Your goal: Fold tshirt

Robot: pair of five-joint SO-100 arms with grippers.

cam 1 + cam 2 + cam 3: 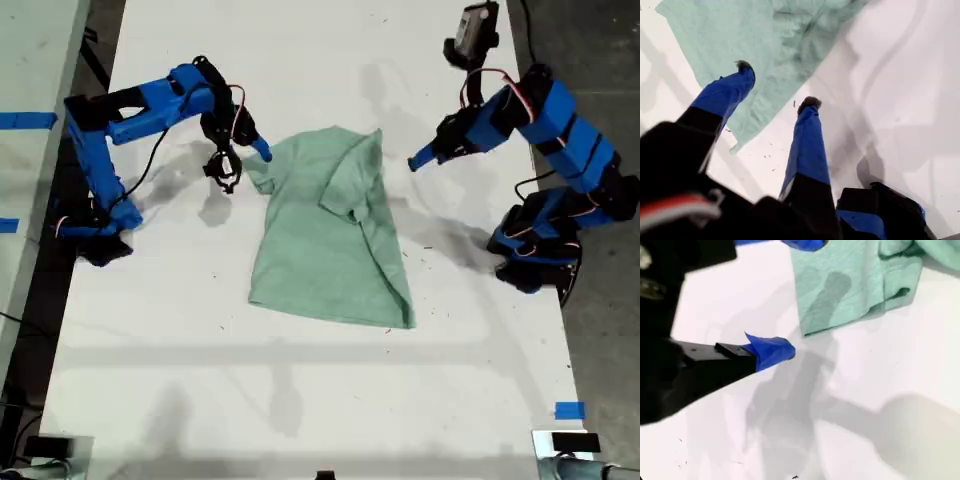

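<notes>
– Bare white surface (300, 400) fills the bottom of the exterior view, closest to the lens. Further up, in the middle of the frame, you'll find the tshirt (330, 235) lying flat.

– Which way does it run?

– Its long axis goes from the upper middle of the exterior view down toward the lower middle, leaning a little to the right. The right-hand side looks to be already folded over the body, so I judge one fold done and the left side yet to come.

– And the grippers?

– My first gripper (415, 160) is in the upper right of the exterior view, apart from the cloth's right edge. Its wrist view shows the fingers spread, nothing between them, one over the cloth edge and one over bare surface. My second gripper (245, 165) is in the upper left of that view, also spread and holding nothing, with one blue tip at the cloth's upper left edge.

– So which one should I drive?

– You'd want the second: it is the nearer, and the unfolded side lies just to its right in the exterior view.
</notes>
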